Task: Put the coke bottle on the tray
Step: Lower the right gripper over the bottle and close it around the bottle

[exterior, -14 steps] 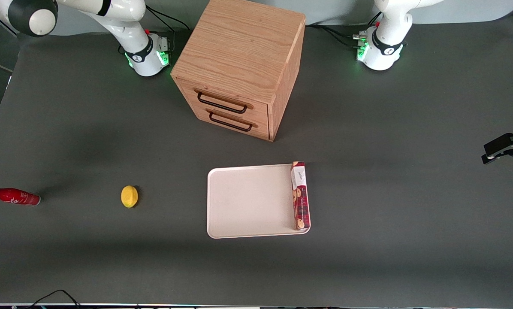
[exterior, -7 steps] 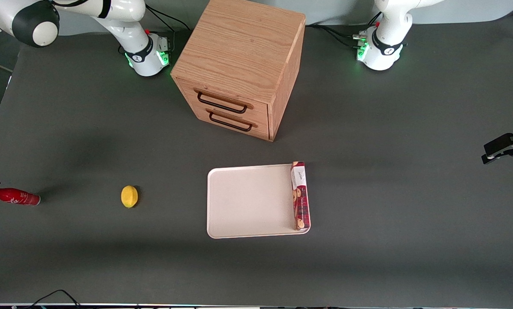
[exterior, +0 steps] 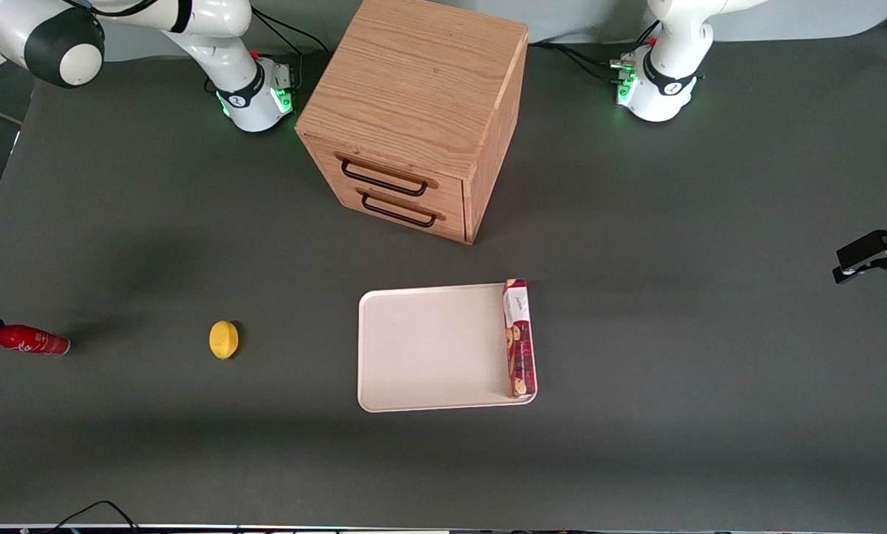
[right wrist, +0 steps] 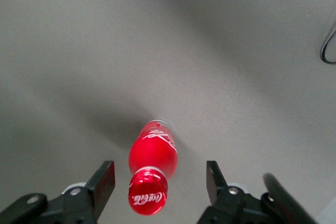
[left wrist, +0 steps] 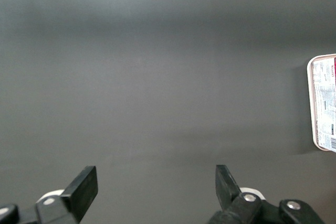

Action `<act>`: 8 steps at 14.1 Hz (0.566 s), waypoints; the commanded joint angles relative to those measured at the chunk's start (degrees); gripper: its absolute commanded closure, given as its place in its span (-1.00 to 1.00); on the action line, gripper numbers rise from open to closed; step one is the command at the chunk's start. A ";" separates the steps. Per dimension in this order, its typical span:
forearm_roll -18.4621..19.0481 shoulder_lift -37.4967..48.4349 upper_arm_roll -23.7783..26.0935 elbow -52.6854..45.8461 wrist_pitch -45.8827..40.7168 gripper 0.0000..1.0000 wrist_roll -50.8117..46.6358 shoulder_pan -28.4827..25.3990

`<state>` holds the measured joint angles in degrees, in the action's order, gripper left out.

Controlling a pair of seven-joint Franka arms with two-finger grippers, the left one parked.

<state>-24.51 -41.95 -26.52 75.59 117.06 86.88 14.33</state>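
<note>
My gripper [right wrist: 157, 182] hangs directly above the bottle [right wrist: 151, 170], fingers [right wrist: 104, 181] spread wide on either side of its cap, not touching. The bottle lies on the table at the working arm's end, well apart from the tray [exterior: 429, 348].

Glossy red bottle [right wrist: 153, 174] with white script on its red cap and side, and a thin white ring under the cap. Off-white tray [exterior: 432, 348]. Red patterned box [exterior: 519, 338] with a white label and cookie pictures. Yellow lemon [exterior: 224, 340]. Light oak-grain cabinet [exterior: 414, 111] with dark handles. Dark grey matte tabletop [exterior: 673, 297]. Black claw [right wrist: 160, 182], fingers spread, above the bottle lying near the working arm's end.
</note>
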 commanded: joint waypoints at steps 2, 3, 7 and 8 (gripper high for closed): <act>-1.77 -0.85 -0.29 -1.15 0.10 -0.13 1.98 0.35; -1.60 -0.85 -0.29 -1.15 0.01 -0.05 1.98 0.43; -1.69 -0.85 -0.29 -0.88 -0.17 0.42 1.98 0.61; -1.69 -0.85 -0.29 -0.88 -0.25 0.53 1.98 0.79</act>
<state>-24.52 -42.20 -26.52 75.61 116.95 86.89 14.56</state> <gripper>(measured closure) 0.687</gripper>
